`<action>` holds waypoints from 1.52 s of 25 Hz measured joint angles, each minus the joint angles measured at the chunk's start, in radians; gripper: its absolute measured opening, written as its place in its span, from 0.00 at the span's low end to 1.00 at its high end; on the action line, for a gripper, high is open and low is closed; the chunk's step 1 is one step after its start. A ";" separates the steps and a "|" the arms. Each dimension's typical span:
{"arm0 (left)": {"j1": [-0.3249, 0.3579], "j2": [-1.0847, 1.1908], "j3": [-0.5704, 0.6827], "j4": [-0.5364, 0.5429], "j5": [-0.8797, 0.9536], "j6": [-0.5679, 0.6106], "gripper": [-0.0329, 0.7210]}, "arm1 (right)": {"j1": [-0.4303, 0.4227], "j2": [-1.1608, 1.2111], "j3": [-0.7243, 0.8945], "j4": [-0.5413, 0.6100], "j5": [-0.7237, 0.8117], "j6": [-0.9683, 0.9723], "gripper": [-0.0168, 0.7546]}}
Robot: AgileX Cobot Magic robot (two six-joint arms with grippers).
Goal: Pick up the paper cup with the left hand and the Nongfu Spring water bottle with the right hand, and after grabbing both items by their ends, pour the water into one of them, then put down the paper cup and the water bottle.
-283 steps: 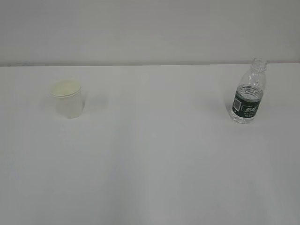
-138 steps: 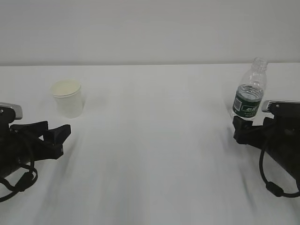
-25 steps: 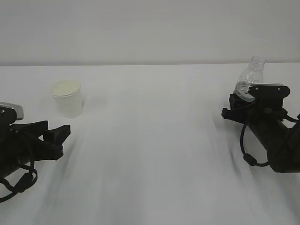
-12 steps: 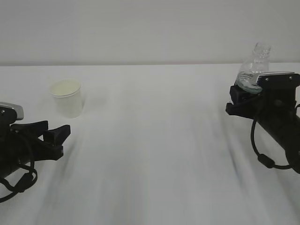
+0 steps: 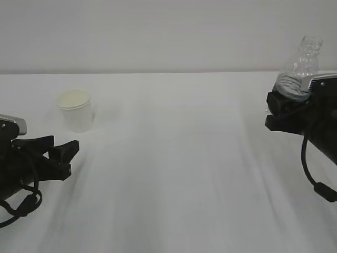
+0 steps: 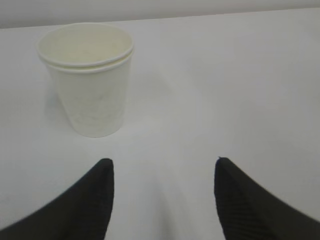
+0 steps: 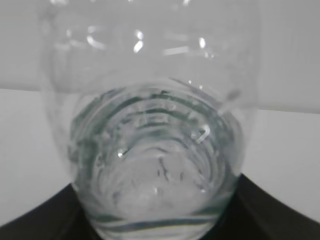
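White table point(image 5: 174, 174); right jaws clamp bottle point(image 5: 301, 68), hiding its label; left jaws spread.

Black arms point(image 5: 21, 166), looped black cables point(image 5: 315, 174), grey camera boxes.

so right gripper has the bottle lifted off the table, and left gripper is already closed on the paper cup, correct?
Half right. The right gripper does hold the water bottle lifted and tilted. But the left gripper isn't on the paper cup: the left wrist view shows its jaws open, short of the cup, which stands untouched on the table.
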 joint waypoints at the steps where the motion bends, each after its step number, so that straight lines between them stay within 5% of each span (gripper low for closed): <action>1: 0.000 0.000 0.000 0.000 0.000 0.000 0.64 | 0.000 -0.017 0.011 -0.003 0.008 0.000 0.58; 15: 0.000 0.000 0.000 -0.002 0.000 0.002 0.64 | 0.000 -0.154 0.092 -0.029 0.205 0.015 0.58; 20: 0.000 0.000 0.000 -0.091 0.000 0.002 0.64 | 0.000 -0.171 0.092 -0.072 0.226 0.027 0.58; 29: 0.000 0.022 -0.091 -0.155 0.000 0.002 0.85 | 0.000 -0.176 0.092 -0.081 0.226 0.034 0.58; 38: 0.000 0.190 -0.249 -0.093 0.000 0.002 0.88 | 0.000 -0.177 0.092 -0.085 0.220 0.034 0.58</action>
